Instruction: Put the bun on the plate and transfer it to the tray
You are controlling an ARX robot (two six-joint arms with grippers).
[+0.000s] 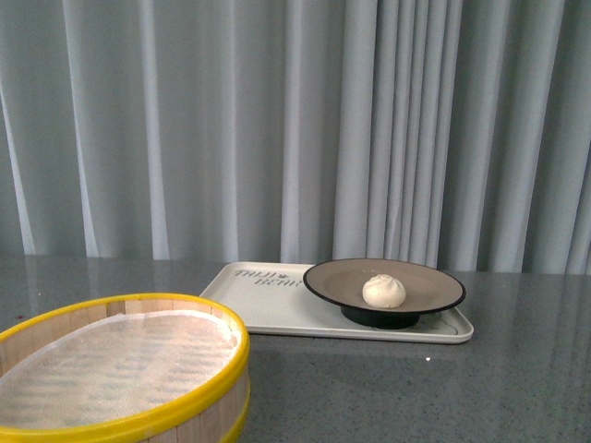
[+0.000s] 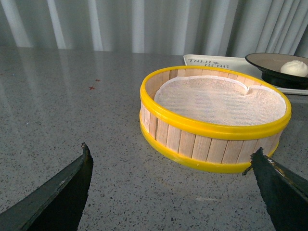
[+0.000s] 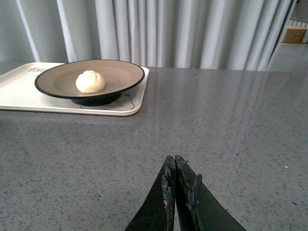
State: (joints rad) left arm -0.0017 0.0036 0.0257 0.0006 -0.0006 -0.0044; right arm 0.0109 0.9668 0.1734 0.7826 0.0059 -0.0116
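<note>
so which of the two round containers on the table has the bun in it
The grey plate with the black rim, standing on the tray, holds the bun. The yellow-rimmed wooden steamer basket holds only a white cloth liner.

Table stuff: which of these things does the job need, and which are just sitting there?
Job: small cream-white pleated bun; wide taupe-grey black-rimmed plate under it; flat cream-white plastic tray bearing the plate.

Lying about: yellow-rimmed wooden steamer basket; white cloth liner.
</note>
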